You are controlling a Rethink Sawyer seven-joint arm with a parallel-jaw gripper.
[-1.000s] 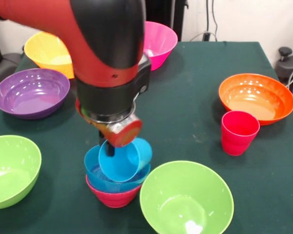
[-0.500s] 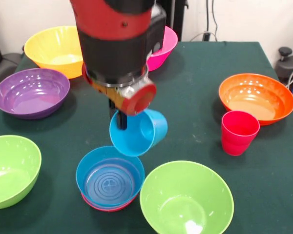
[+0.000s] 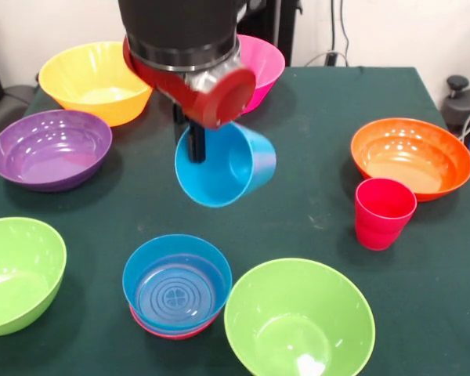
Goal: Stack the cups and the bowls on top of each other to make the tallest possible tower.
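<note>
My gripper [image 3: 194, 141] is shut on the rim of the light blue cup [image 3: 227, 166] and holds it tilted, mouth toward the camera, well above the table. Below it, the small blue bowl [image 3: 176, 283] sits nested in a small red bowl [image 3: 172, 330], whose rim just shows beneath. The red-pink cup [image 3: 384, 211] stands upright at the right. The large bowls lie around: yellow-orange [image 3: 94, 81], pink [image 3: 258, 66], purple [image 3: 48, 147], orange [image 3: 411, 155], and two lime green ones [image 3: 299, 319] [image 3: 17, 272].
The green cloth covers the table [image 3: 321, 110]. Dark equipment and cables stand off the table at the far right [image 3: 462, 102].
The gripper has lifted the light blue cup out of the blue bowl and carried it up and toward the far side. The blue and red bowls shifted slightly left.
</note>
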